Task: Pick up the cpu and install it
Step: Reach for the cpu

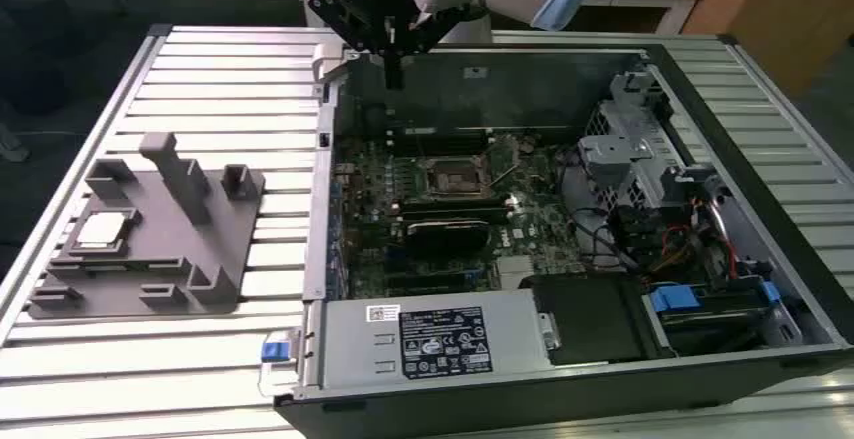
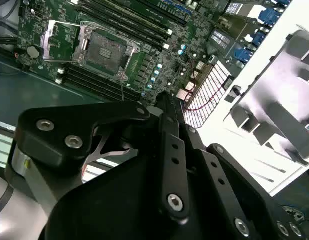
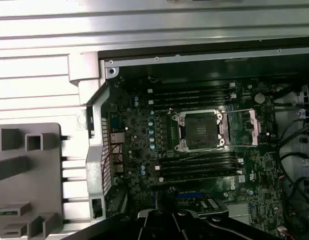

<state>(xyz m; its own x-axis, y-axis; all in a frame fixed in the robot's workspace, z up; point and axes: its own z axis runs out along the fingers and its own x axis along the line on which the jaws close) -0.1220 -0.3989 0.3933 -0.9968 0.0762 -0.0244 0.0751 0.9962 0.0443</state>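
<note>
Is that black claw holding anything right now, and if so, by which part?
Nothing is held. The gripper hangs bare above an edge of the computer case, while the cpu lies on the grey fixture outside it.

Your gripper [image 1: 391, 77] reads black, the board [image 1: 441, 194] green, its socket [image 3: 198, 131] black inside a silvery frame. The table [image 1: 200, 79] is silver, striped with ribs. The fixture [image 1: 180, 244] is plain grey, the cpu [image 1: 104, 231] silvery-grey with a pale rim (lighter than the fixture). There's a blue tab [image 1: 276, 349], blue clips [image 1: 683, 297], a black case [image 1: 534, 407].
</note>
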